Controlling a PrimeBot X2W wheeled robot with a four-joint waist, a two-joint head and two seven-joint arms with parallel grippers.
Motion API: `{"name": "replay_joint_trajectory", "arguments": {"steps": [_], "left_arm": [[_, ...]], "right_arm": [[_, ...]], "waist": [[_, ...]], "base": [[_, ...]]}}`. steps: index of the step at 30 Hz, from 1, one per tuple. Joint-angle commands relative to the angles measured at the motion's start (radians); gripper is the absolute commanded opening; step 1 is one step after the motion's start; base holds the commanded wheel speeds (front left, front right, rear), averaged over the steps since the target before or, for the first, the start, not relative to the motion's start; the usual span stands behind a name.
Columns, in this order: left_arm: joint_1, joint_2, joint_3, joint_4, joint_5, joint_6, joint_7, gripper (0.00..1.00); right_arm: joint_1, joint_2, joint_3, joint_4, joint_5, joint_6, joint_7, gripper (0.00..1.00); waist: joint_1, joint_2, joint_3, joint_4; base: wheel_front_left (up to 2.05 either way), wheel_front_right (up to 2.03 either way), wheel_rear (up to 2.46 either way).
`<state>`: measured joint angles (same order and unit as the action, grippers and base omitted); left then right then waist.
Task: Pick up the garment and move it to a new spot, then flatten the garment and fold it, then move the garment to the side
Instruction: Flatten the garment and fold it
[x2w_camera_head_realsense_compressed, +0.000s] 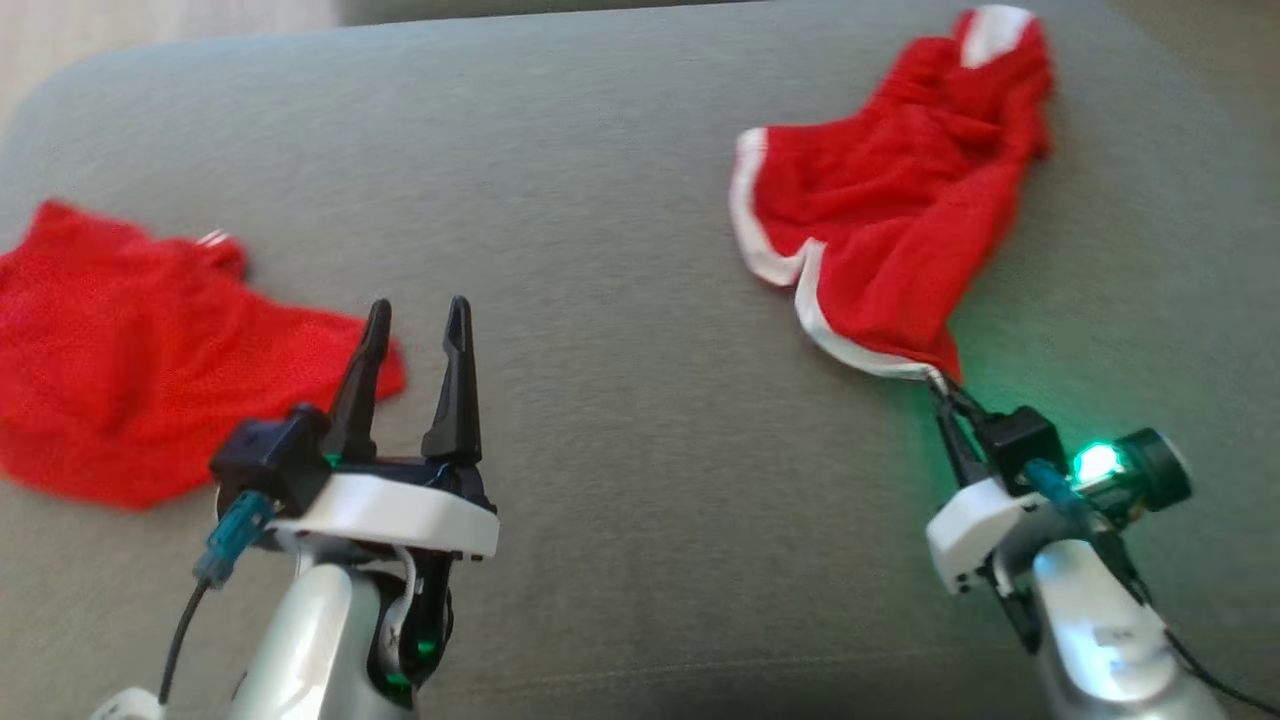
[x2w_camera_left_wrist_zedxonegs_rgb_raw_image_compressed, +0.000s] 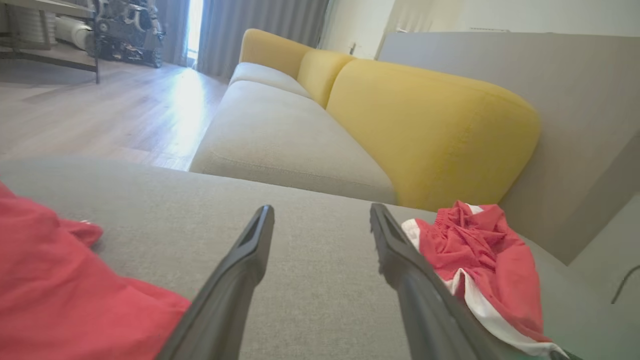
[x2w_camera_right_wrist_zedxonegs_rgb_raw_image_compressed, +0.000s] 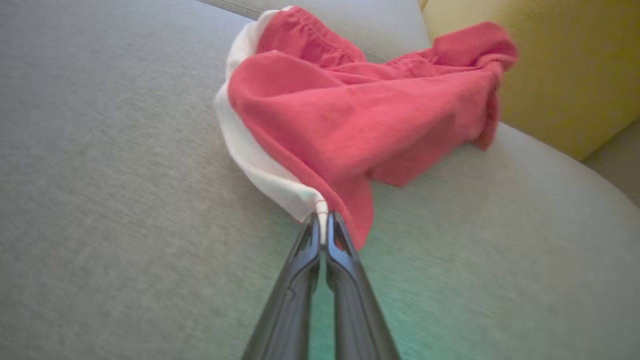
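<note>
The garment (x2w_camera_head_realsense_compressed: 890, 210) is a crumpled pair of red shorts with white trim, lying at the right of the grey cushion (x2w_camera_head_realsense_compressed: 620, 250). My right gripper (x2w_camera_head_realsense_compressed: 938, 385) is shut on its near white-trimmed corner; in the right wrist view the two fingertips (x2w_camera_right_wrist_zedxonegs_rgb_raw_image_compressed: 324, 225) pinch the white hem of the garment (x2w_camera_right_wrist_zedxonegs_rgb_raw_image_compressed: 360, 105), which stretches away from them. The left gripper (x2w_camera_head_realsense_compressed: 418, 315) is open at the lower left, over bare cushion, its fingers empty. Seen from the left wrist, the garment (x2w_camera_left_wrist_zedxonegs_rgb_raw_image_compressed: 480, 260) lies just right of the open left gripper (x2w_camera_left_wrist_zedxonegs_rgb_raw_image_compressed: 320, 212).
A second red cloth (x2w_camera_head_realsense_compressed: 130, 350) lies spread at the left, beside the left gripper, also visible as red cloth (x2w_camera_left_wrist_zedxonegs_rgb_raw_image_compressed: 55, 290). A yellow sofa back (x2w_camera_left_wrist_zedxonegs_rgb_raw_image_compressed: 425, 125) and more seat cushion (x2w_camera_left_wrist_zedxonegs_rgb_raw_image_compressed: 280, 135) lie beyond. Wooden floor (x2w_camera_left_wrist_zedxonegs_rgb_raw_image_compressed: 100, 110) is at the left.
</note>
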<state>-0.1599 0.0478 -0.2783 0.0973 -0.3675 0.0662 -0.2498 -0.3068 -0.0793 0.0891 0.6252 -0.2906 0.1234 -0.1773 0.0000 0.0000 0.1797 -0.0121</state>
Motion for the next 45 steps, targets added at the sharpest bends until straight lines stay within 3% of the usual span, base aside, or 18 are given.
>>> {"name": "replay_joint_trajectory", "arguments": {"steps": [1, 7, 13, 21, 27, 45], "left_arm": [[-0.054, 0.002, 0.031, -0.028, 0.01, -0.006, -0.012, 1.0], [-0.118, 0.002, 0.01, 0.014, 0.048, -0.043, -0.012, 1.0], [-0.205, 0.002, -0.005, 0.104, 0.089, -0.091, -0.012, 1.0], [-0.331, 0.002, -0.029, 0.256, 0.125, -0.145, -0.012, 1.0], [-0.439, 0.021, -0.129, 0.395, 0.169, -0.188, -0.012, 1.0], [-0.695, 0.06, -0.388, 0.663, 0.08, -0.197, -0.012, 1.0]], "right_arm": [[-0.007, -0.011, 0.021, -0.044, 0.001, 0.007, 0.005, 0.0], [0.044, -0.051, -0.03, -0.177, 0.001, 0.007, 0.085, 0.0], [0.068, -0.037, -0.124, -0.265, -0.043, 0.007, 0.14, 0.0], [0.071, -0.007, -0.199, -0.291, -0.122, 0.007, 0.17, 0.0], [0.052, 0.018, -0.194, -0.29, -0.129, 0.007, 0.148, 0.0], [0.002, 0.029, -0.138, -0.257, -0.076, 0.007, 0.114, 0.0]], "waist": [[0.0, 0.0, 0.001, -0.063], [0.0, 0.0, 0.043, -0.161], [0.0, 0.0, 0.093, -0.233], [0.0, 0.0, 0.148, -0.301], [0.0, 0.0, 0.19, -0.336], [0.0, 0.0, 0.228, -0.363]], "base": [[0.0, 0.0, 0.0], [0.0, 0.0, 0.0], [0.0, 0.0, 0.0], [0.0, 0.0, 0.0], [0.0, 0.0, 0.0], [0.0, 0.0, 0.0]]}}
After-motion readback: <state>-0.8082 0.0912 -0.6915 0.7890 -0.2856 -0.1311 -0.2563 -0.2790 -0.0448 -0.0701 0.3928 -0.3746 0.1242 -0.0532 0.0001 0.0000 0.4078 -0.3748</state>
